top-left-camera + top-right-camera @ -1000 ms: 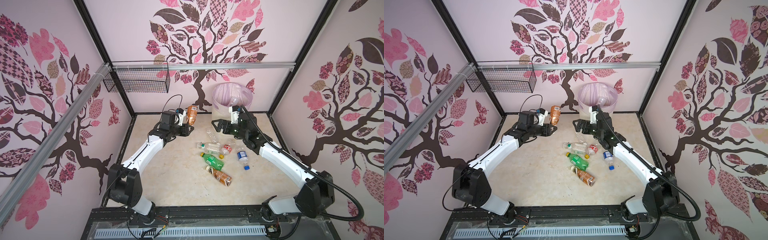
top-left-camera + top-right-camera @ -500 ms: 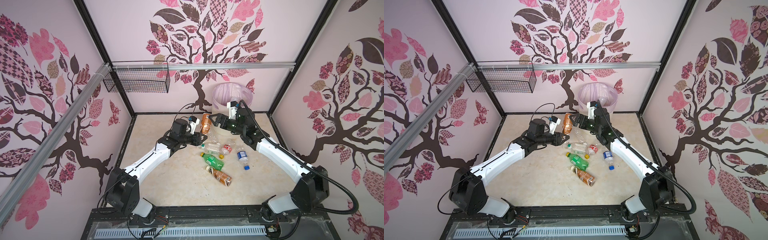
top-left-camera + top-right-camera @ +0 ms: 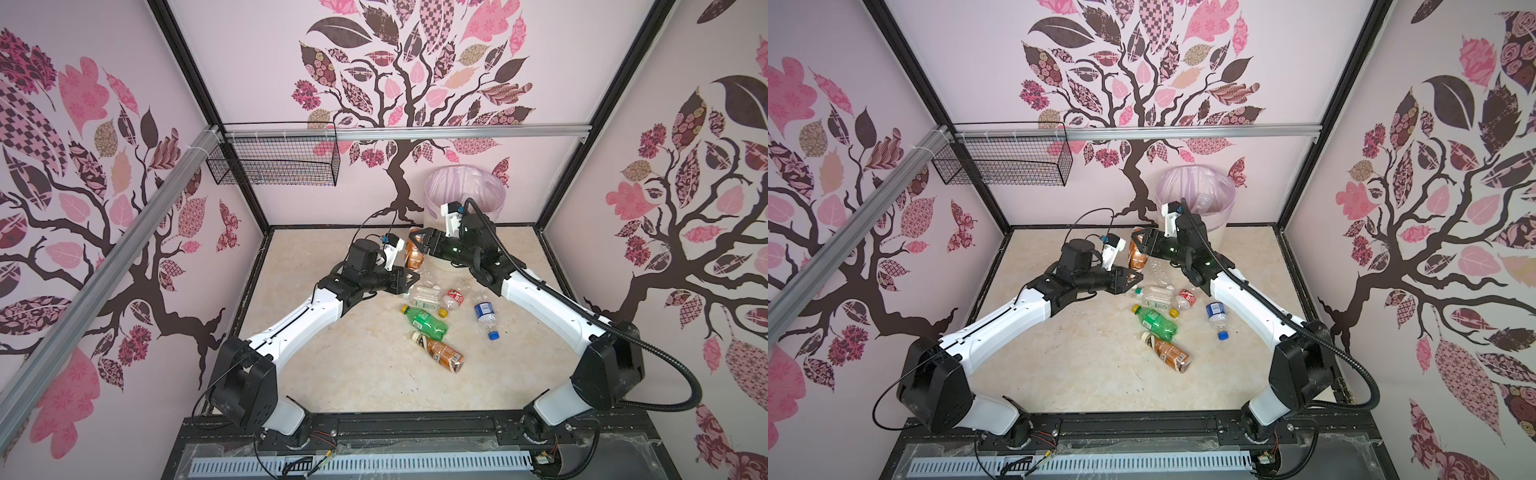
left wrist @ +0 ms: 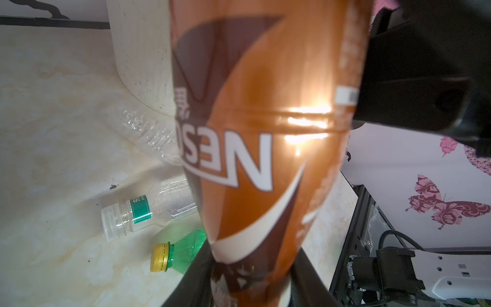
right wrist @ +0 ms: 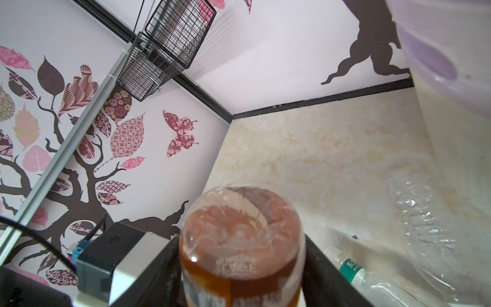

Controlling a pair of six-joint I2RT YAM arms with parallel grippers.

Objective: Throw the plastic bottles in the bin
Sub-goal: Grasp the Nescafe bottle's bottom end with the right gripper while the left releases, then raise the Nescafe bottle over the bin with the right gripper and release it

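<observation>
The left claw (image 3: 409, 275) is clamped on the neck end of a brown bottle (image 3: 415, 257). It holds the bottle upright, neck down, above the table and just in front of the bin. The right claw (image 3: 417, 242) reaches in from the bin's side and is closed on the same bottle's upper end, with one finger flat against each side. In the right wrist view the bottle fills the gap between those fingers. Both claws grip this one bottle at once.

The table (image 3: 353, 374) is a pale marbled slab inside walls papered with pink and brown leaves. The bin (image 3: 469, 178) is round and cream, with a pale pink bag over its rim. It stands at the back against the rear wall, right of the middle in both top views. A clear bottle (image 3: 1204, 202) lies inside it. A black wire basket (image 3: 274, 166) hangs from the rail on the rear wall, well to the left of the bin.

The other bottles lie on their sides in a loose group near the table's middle, in front of the bin. Nearest the front is the second brown bottle (image 3: 442, 355), with the yellow-capped green bottle (image 3: 426, 320) just behind it. The blue-label bottle (image 3: 485, 313) lies apart to the right, near the right arm. Behind the green one lie the white-cap bottle (image 3: 424, 294) and, beside it, the red-label bottle (image 3: 453, 298). A crushed clear bottle (image 4: 143, 127) rests at the foot of the bin.
</observation>
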